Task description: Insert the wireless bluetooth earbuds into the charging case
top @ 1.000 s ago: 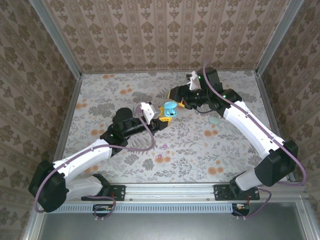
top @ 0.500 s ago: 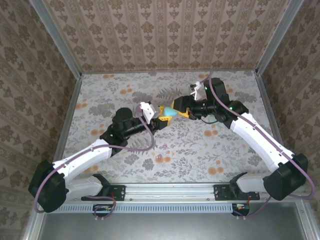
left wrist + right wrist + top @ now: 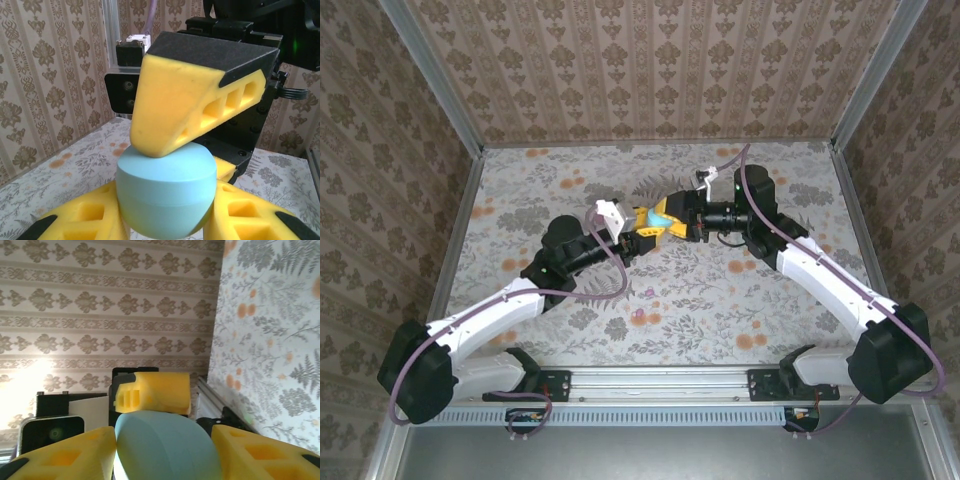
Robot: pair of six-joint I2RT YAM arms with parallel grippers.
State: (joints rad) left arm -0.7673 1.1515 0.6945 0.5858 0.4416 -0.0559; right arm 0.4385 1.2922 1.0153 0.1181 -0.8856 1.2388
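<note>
Cyan charging case point(image 3: 661, 214) held above floral tabletop point(image 3: 720, 290), just 12 o'clock of centre, left hand point(image 3: 651, 228) pinching it from 8 o'clock, right hand point(image 3: 669, 222) clamped on it from 3 o'clock

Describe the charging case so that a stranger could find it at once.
Start at the middle of the flowered table, where the left gripper and the right gripper meet. Their yellow jaws clamp a smooth pebble-shaped case, the one pale blue thing there.

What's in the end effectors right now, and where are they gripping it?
Cyan charging case, pinched across its lower half by the left end effector. The right end effector brackets its upper half; firm grip unclear.
</note>
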